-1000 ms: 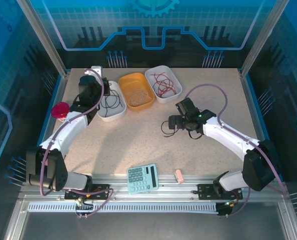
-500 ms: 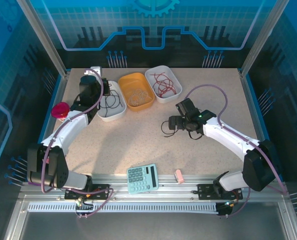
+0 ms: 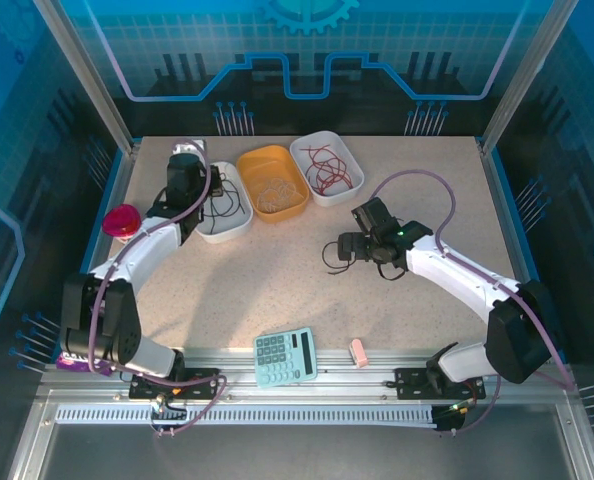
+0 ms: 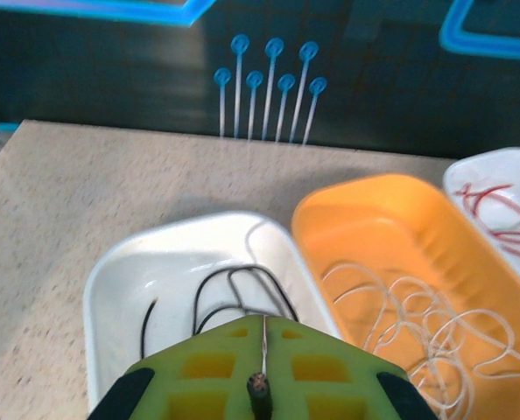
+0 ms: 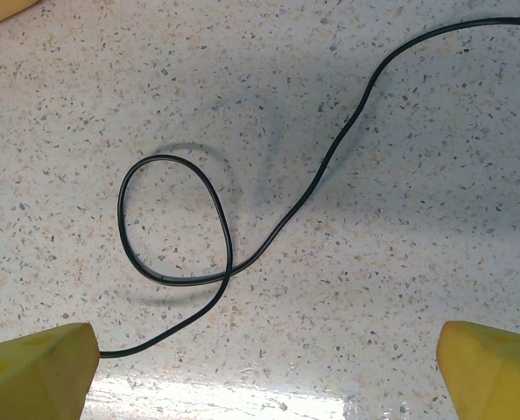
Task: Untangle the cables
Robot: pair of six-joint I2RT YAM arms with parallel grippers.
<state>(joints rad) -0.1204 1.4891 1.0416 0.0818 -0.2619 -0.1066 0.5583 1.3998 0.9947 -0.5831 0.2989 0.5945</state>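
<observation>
left pincer (image 4: pixel 262 337): clamped on black cable (image 4: pixel 258 387), over white tray (image 4: pixel 102 289)
right pincer (image 5: pixel 264 372): wide open above looped cable (image 5: pixel 228 254), frame centre, on tabletop (image 5: pixel 418 219)

Black cable (image 5: pixel 229 273), speckled beige table (image 5: pixel 435 219); orange tray (image 4: pixel 347 188), whitish cables (image 4: pixel 400 302); white tray (image 4: pixel 483 166), red cables (image 3: pixel 327 170).

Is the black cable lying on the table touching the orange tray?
Apart. The top view shows bare table between the black cable and the orange tray.
</observation>
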